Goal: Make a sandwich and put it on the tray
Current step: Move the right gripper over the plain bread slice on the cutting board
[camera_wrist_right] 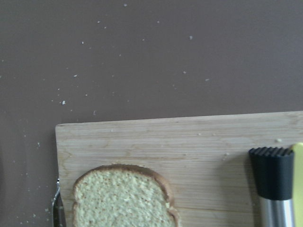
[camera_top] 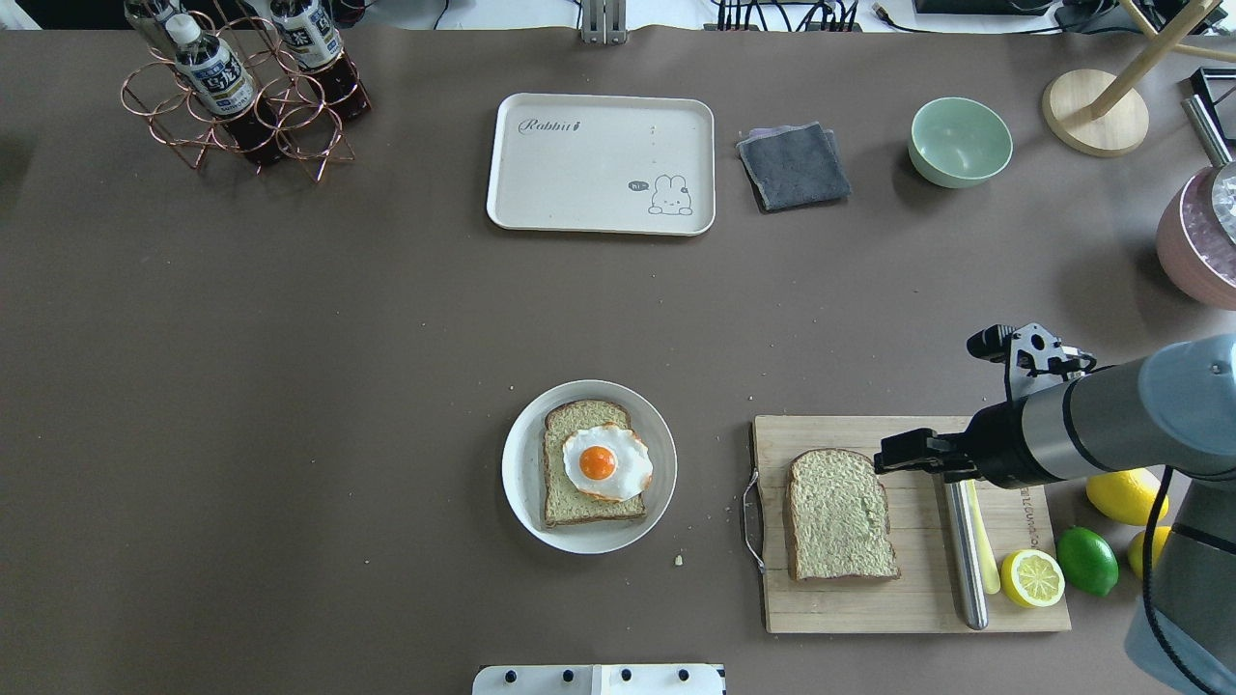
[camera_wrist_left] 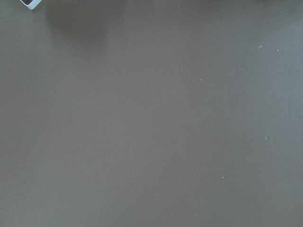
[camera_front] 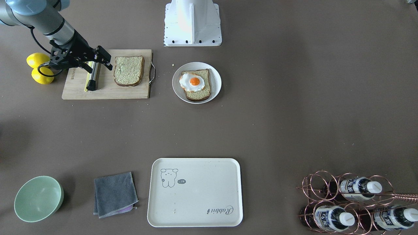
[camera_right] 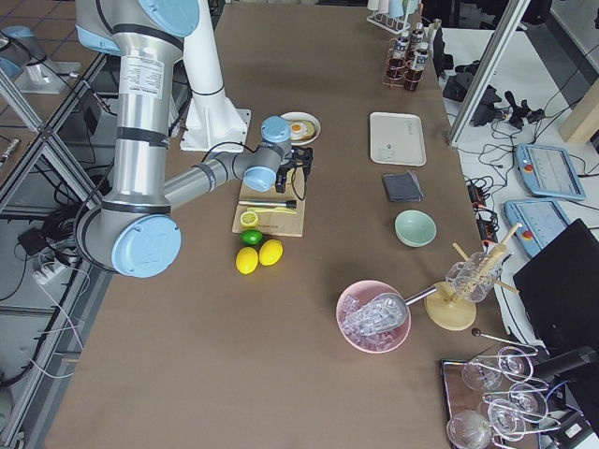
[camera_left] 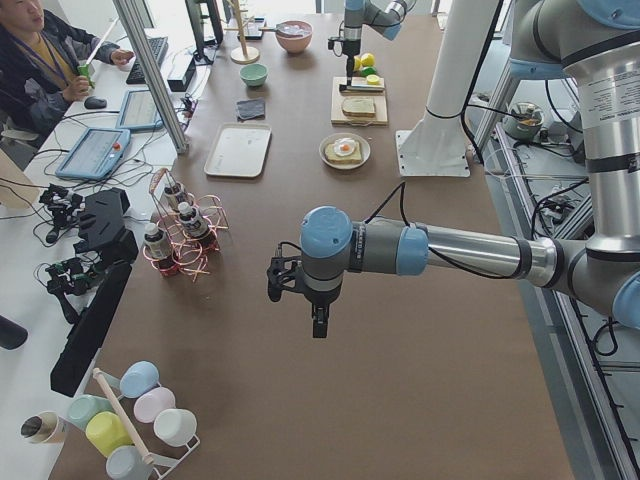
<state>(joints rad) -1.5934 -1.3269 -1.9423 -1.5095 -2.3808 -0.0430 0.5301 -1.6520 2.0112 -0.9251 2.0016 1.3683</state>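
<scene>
In the front-facing view the plate sits just above the frame's centre on the brown bench. It carries one bread slice with the fried egg on top. The second slice lies flat on the wooden cutting board at upper left, beside a steel muddler. The right gripper hangs over the board's left part, above the muddler, its fingers spread apart and gripping nothing. The tray lies at lower centre, well apart from the plate, with a grey cloth and a green bowl to its left. In the overhead view the tray is at top centre, the plate at lower centre and the board at lower right. In the left side view the left gripper hovers over bare bench in the near foreground, pointing down; I cannot tell whether its fingers are wide or narrow. The left wrist view shows only bench. The right wrist view shows the second slice's top crust at lower left and the muddler's black end at lower right.
</scene>
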